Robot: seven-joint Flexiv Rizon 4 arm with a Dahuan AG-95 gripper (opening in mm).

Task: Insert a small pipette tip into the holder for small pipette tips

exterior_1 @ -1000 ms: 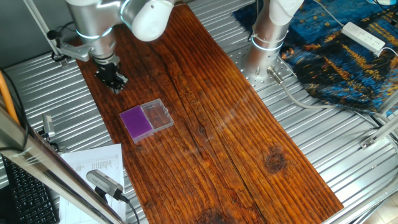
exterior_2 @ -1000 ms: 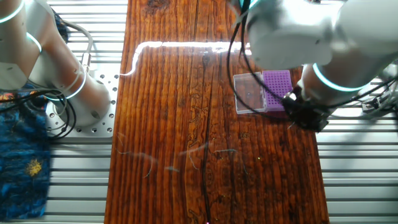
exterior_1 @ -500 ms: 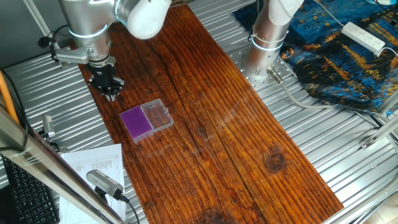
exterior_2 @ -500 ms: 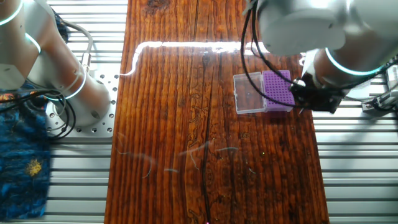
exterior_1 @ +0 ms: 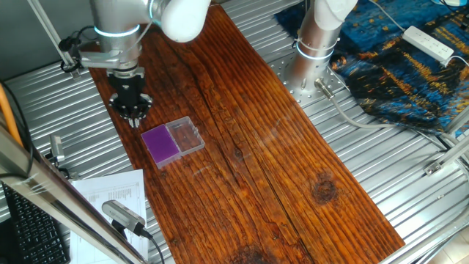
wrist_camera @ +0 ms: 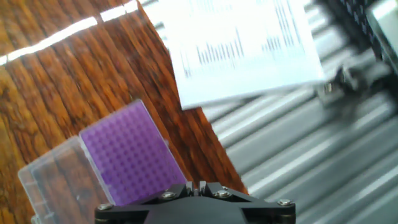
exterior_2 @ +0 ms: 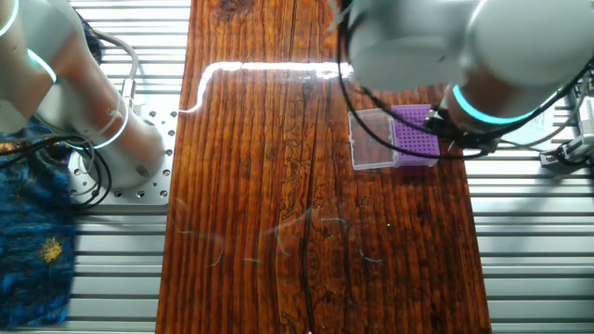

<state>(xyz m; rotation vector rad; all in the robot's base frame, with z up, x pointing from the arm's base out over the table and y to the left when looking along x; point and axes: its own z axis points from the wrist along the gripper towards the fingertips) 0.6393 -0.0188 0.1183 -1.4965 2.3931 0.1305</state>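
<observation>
1. Your gripper (exterior_1: 133, 116) hangs just beside the purple holder (exterior_1: 160, 144); fingers look pressed together, contents unclear.
2. I can't spot the small pipette tip anywhere.
3. Risk: descending off-centre would miss the wells or nudge the holder.

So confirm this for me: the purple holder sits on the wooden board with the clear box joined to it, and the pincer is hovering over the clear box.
Not quite. The purple holder does sit on the wooden board with the clear box joined to it, but the pincer hangs by the holder's outer edge, on the side away from the clear box. One fixed view shows this.
</observation>
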